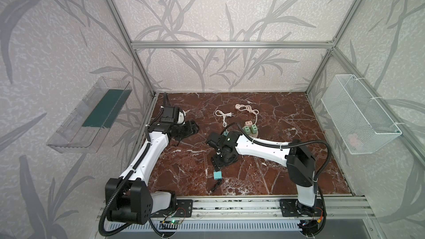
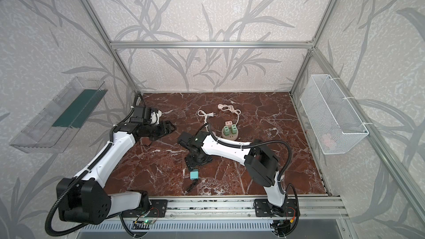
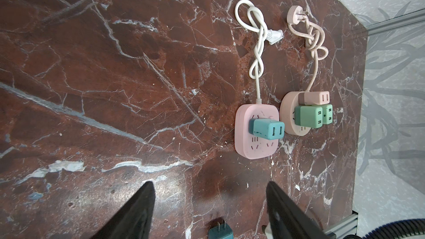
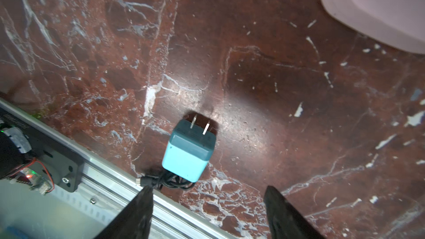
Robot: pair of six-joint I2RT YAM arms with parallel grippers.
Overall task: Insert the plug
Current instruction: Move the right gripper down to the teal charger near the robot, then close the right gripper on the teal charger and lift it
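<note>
Both top views: the teal plug (image 1: 217,175) (image 2: 194,175) lies on the marble table (image 1: 287,116) near the front edge.

Left wrist view: my left gripper (image 3: 210,185) stands wide open, empty. The plug's 2 prongs (image 3: 221,223) point toward the pink socket (image 3: 253,150).

Right wrist view: my right gripper (image 4: 209,190) is wide open too, holding nothing. The plug lies on its side, long axis from black cable (image 4: 165,181) to prongs.

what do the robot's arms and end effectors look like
The left arm and right arm have white shells, black joint housings and black ribbed cable conduits. The left end effector and right end effector each have two flat, black, tapered fingers.
</note>
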